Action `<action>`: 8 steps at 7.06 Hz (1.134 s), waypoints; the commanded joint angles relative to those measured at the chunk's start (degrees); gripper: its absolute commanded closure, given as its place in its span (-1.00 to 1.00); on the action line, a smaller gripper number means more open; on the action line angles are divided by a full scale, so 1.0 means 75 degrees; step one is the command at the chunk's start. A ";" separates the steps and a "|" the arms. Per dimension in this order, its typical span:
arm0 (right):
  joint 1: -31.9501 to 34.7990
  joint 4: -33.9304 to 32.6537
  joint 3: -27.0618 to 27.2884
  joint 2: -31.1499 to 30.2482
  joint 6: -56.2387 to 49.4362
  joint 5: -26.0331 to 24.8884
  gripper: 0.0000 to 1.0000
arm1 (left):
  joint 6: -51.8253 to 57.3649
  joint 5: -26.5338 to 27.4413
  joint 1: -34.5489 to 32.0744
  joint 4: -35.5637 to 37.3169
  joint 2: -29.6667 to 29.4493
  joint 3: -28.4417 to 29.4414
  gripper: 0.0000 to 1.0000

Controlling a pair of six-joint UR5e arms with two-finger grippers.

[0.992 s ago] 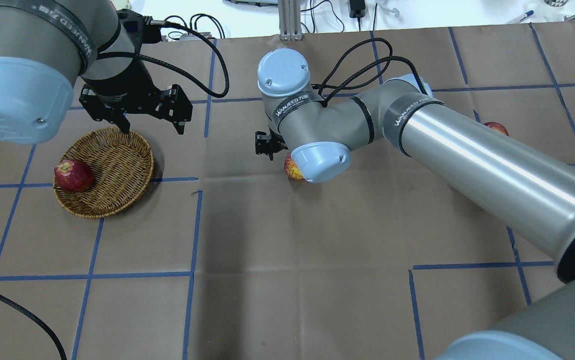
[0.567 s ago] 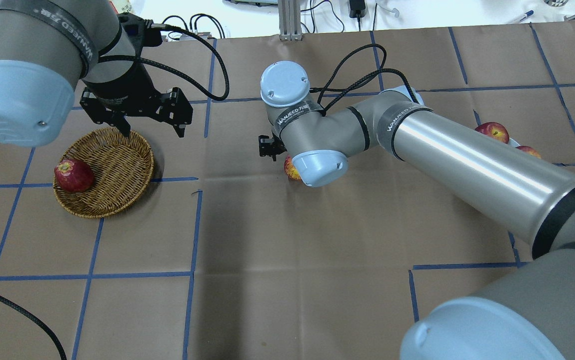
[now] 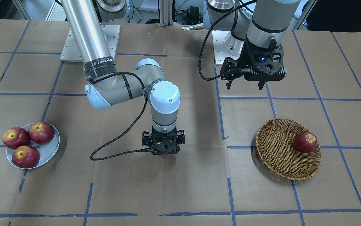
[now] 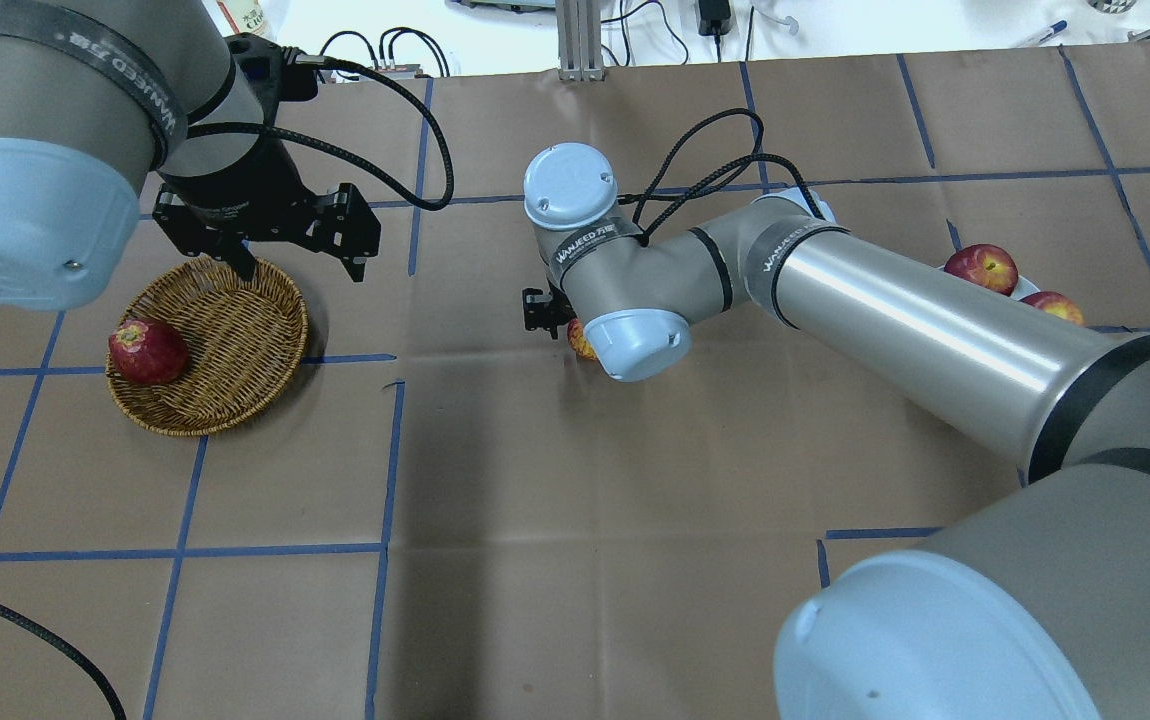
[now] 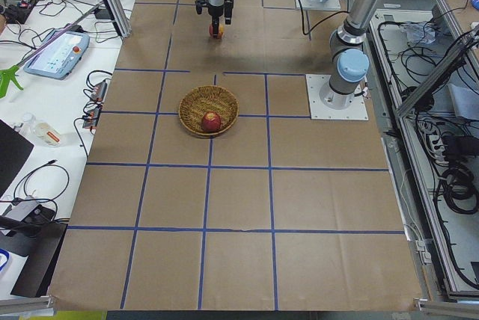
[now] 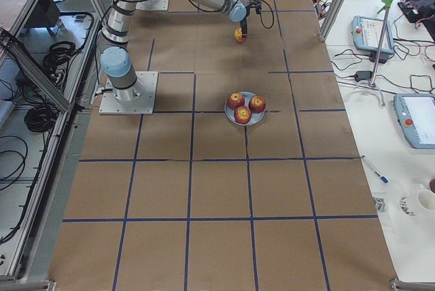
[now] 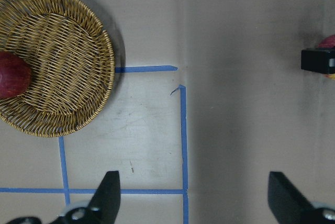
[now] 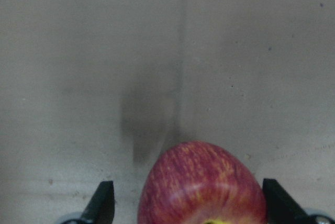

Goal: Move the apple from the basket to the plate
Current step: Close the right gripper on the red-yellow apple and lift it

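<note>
The right gripper (image 3: 163, 151) stands wide open astride the apple (image 8: 201, 182), gripping nothing yet; the apple lies nearer one finger, so closing could push it and make it roll away; the left gripper (image 4: 302, 268) hangs open and empty. Since a second ago the right wrist has shifted slightly; the apple has not moved.

The apple (image 8: 201, 185) is streaky pink-red, the basket (image 3: 274, 147) tan woven wicker, the plate (image 3: 49, 150) pale blue-grey.

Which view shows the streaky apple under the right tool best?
Right wrist-mounted: the apple fills the lower frame, streaks and yellow hollow clear. Overhead shows only a sliver; front-facing nearly hides it; side views show it tiny.
</note>
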 commanded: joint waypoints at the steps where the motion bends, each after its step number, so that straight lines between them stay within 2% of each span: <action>1: 0.0011 0.0096 0.0001 0.0026 -0.0004 -0.0010 -0.36 | 0.0000 -0.0009 0.0003 0.0000 0.0017 0.0009 -0.98; 2: 0.0011 0.0096 -0.0010 -0.0020 -0.0016 -0.0010 -0.11 | 0.0000 -0.0009 0.0003 0.0000 0.0006 0.0009 -0.98; 3: -0.0035 0.0119 -0.0091 -0.0148 -0.0004 -0.0022 -0.04 | 0.0000 0.0003 0.0003 0.0012 0.0017 0.0009 -0.98; 4: -0.0071 0.0514 -0.0266 -0.0509 0.0008 -0.0022 0.02 | 0.0000 0.0003 0.0003 0.0012 0.0017 0.0021 -0.98; 6: -0.0467 0.2418 -0.0758 -0.1597 -0.0120 -0.0034 0.02 | 0.0000 0.0003 0.0015 0.0012 0.0017 0.0044 -0.98; 8: -0.2066 0.3525 -0.0725 -0.2490 -0.2279 -0.0011 0.02 | 0.0000 0.0003 0.0015 0.0012 0.0017 0.0044 -0.98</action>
